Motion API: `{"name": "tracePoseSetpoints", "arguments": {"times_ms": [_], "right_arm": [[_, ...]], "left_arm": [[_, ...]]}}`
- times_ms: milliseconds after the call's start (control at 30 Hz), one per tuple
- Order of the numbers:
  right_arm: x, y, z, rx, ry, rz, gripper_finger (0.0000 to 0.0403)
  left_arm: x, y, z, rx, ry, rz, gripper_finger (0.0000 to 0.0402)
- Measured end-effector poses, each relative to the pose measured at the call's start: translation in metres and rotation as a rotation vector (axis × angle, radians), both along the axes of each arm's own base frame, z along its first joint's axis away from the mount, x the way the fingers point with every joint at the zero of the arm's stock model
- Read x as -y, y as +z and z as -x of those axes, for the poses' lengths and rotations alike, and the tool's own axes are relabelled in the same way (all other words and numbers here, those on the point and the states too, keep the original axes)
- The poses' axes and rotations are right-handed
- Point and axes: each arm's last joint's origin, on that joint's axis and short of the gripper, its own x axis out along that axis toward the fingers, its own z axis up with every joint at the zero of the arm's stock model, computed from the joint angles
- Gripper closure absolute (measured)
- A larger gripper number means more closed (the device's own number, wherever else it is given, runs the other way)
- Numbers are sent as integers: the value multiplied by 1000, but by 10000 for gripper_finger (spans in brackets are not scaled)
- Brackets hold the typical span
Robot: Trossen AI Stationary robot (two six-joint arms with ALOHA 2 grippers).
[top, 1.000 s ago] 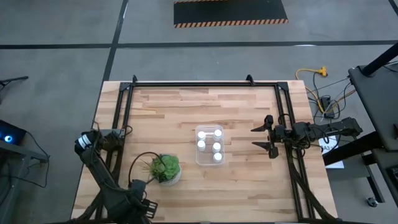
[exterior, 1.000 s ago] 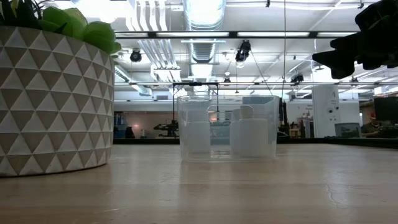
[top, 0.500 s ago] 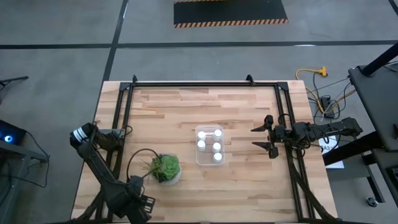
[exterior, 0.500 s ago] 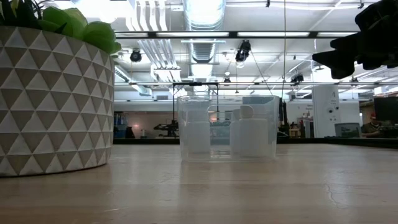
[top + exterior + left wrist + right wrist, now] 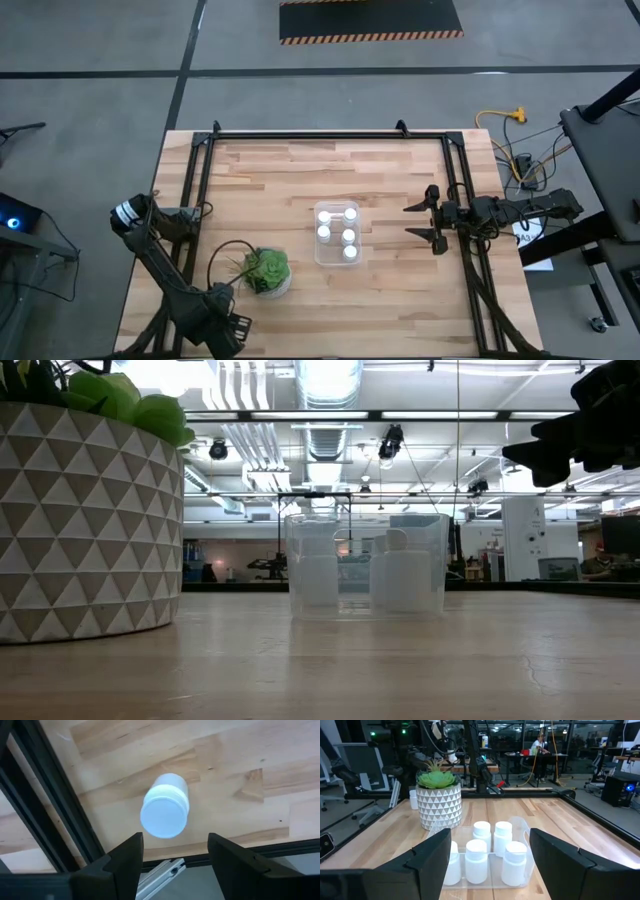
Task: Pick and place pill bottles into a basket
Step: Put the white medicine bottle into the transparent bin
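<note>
Hovering at the table's (image 5: 400,180) near-left corner, the left gripper (image 5: 172,857) has its fingers apart over one upright bottle (image 5: 165,812) standing on the wood, nothing gripped. Five bottles (image 5: 337,231) sit in the basket (image 5: 320,256) mid-table, with the plant (image 5: 264,269) just to its left. The right gripper (image 5: 425,221) hangs above the table, right of the basket, fingers apart and empty.

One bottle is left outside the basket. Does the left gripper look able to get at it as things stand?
Probably yes. The left gripper hangs open right above the last pill bottle, which stands alone on bare wood beside the frame rail.
</note>
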Motion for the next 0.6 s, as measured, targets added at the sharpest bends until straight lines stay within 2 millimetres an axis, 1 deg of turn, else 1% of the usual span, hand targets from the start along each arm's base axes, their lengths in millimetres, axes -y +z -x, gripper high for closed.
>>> {"name": "tracePoseSetpoints", "arguments": {"times_ms": [333, 600], "right_arm": [[0, 0, 0, 0, 0, 1, 142], [0, 0, 0, 0, 0, 1, 142]], "left_arm": [[-1, -4, 1, -5, -3, -3, 198], [-3, -10, 2, -24, -3, -14, 198]]}}
